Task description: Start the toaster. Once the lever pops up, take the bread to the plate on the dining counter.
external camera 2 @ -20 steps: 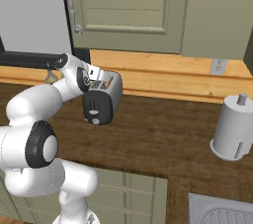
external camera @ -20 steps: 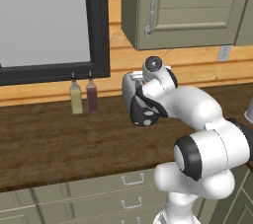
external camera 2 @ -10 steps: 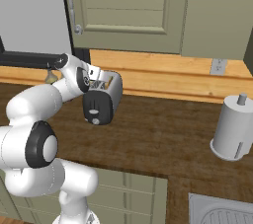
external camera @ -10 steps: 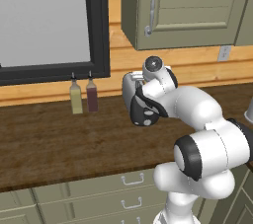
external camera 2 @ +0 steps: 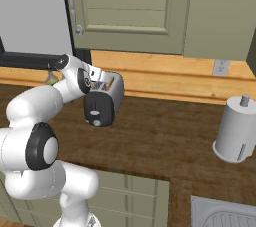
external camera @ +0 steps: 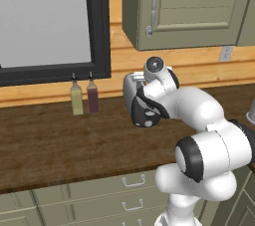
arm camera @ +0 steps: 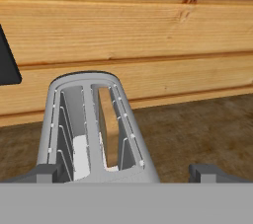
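Note:
The white-silver toaster (external camera: 135, 95) (external camera 2: 114, 91) (arm camera: 94, 119) stands on the dark wood counter against the timber wall. Its black end panel (external camera 2: 97, 111) with small light controls faces the robot. The lever is too small to single out among them. In the hand view I look down into the toaster's two slots, and a tan slice of bread (arm camera: 110, 128) sits low in the right slot. My gripper (arm camera: 126, 172) (external camera 2: 101, 84) hovers over the toaster's near end. It is open, with one dark fingertip (arm camera: 47, 171) at each side of the toaster body.
Two slim bottles (external camera: 75, 98) (external camera: 92, 95) stand left of the toaster under the black window frame. A grey paper-towel holder (external camera 2: 234, 132) is on the right, with a sink corner (external camera 2: 225, 213) below it. A cabinet door (external camera: 189, 6) hangs overhead.

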Robot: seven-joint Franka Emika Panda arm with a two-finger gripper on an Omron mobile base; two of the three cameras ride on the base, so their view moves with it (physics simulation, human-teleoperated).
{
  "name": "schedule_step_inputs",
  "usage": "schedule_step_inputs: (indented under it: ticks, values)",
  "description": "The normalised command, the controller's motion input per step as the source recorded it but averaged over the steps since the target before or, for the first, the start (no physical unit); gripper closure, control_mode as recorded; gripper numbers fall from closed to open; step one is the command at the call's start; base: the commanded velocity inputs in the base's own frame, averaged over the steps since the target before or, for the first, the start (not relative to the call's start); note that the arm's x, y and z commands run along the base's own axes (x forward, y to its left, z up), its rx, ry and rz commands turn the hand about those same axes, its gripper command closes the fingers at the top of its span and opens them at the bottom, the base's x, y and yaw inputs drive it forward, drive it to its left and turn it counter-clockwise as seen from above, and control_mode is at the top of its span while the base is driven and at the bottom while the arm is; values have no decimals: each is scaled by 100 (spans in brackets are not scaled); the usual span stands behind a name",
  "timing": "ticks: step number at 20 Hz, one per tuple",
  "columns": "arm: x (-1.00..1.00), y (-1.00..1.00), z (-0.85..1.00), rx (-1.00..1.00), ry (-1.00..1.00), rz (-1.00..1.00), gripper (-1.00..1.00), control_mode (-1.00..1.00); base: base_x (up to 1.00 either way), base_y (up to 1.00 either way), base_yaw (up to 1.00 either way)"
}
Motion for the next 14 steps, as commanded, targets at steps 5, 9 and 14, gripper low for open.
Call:
schedule_step_inputs:
  ticks: [5, 9, 14]
  values:
    - [0, 0, 0, 0, 0, 0, -100, -100, 0, 0, 0]
    - [0, 0, 0, 0, 0, 0, -100, -100, 0, 0, 0]
    - [0, 0, 0, 0, 0, 0, -100, -100, 0, 0, 0]
